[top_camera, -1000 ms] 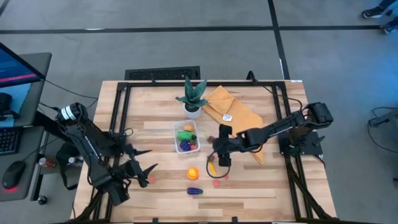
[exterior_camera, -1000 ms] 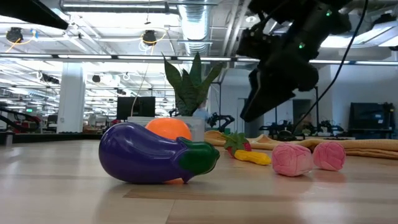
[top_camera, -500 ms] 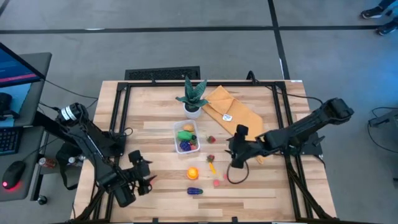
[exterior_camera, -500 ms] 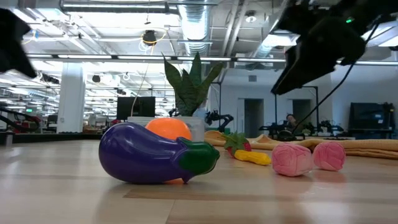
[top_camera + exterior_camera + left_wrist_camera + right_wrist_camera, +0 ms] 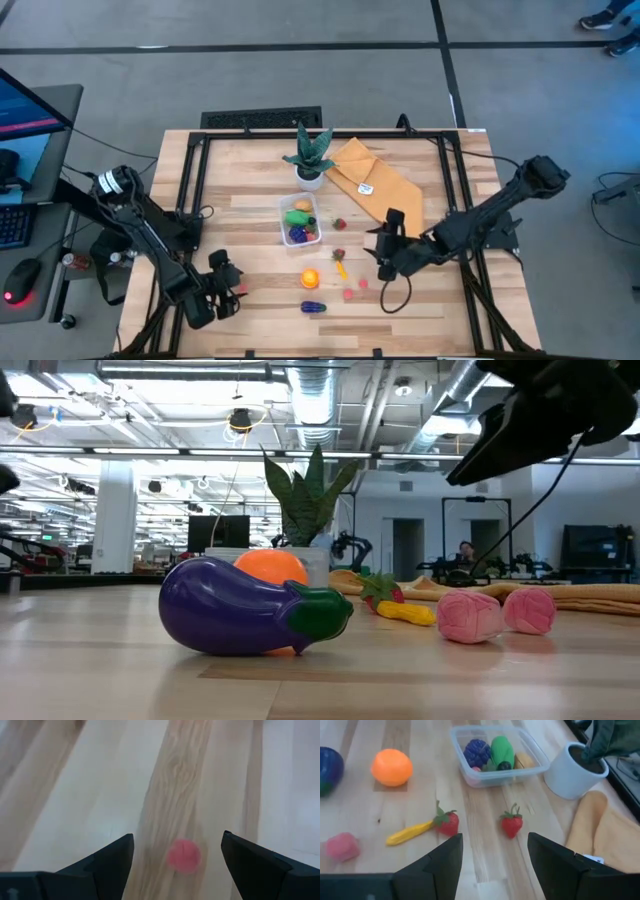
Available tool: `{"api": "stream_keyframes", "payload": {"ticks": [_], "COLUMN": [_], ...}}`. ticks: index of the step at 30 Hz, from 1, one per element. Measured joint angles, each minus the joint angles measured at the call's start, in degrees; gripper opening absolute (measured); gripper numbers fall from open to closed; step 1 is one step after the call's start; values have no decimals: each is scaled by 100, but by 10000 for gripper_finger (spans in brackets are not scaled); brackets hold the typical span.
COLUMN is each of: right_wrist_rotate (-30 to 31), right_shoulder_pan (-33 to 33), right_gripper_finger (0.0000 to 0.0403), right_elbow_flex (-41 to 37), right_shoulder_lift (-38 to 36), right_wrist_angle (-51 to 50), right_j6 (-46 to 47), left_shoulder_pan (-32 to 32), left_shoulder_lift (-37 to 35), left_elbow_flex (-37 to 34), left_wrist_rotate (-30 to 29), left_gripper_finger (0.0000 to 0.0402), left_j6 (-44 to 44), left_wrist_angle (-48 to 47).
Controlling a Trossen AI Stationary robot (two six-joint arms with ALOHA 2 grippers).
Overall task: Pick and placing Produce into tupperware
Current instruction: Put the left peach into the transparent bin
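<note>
The tabletop (image 5: 420, 300) carries the tupperware (image 5: 300, 221), partly filled and sitting just beside the white plant pot (image 5: 310, 180). Loose produce lies near it: eggplant (image 5: 313, 307), orange (image 5: 310, 278), yellow piece (image 5: 410, 833), two strawberries (image 5: 512, 824) and pink pieces (image 5: 470, 615). The right pincer (image 5: 385, 268) hangs empty, fingers apart, near the strawberries; the left pincer (image 5: 228, 292), also apart and empty, hovers over a pink piece (image 5: 184, 855). Risk, in my judgement: small round items may roll or squirt aside if the fingers close off-centre.
</note>
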Motion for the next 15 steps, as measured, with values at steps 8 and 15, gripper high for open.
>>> {"api": "stream_keyframes", "payload": {"ticks": [8, 15], "right_wrist_rotate": [251, 254], "right_shoulder_pan": [232, 246], "right_gripper_finger": [217, 217], "right_elbow_flex": [0, 0], "right_shoulder_lift": [0, 2], "right_wrist_angle": [27, 26], "right_j6": [91, 139], "left_shoulder_pan": [-40, -40], "left_shoulder_lift": [0, -2], "left_elbow_flex": [-605, -694], "left_wrist_rotate": [1, 63], "left_gripper_finger": [290, 290], "left_j6": [-126, -126], "left_wrist_angle": [1149, 1287]}}
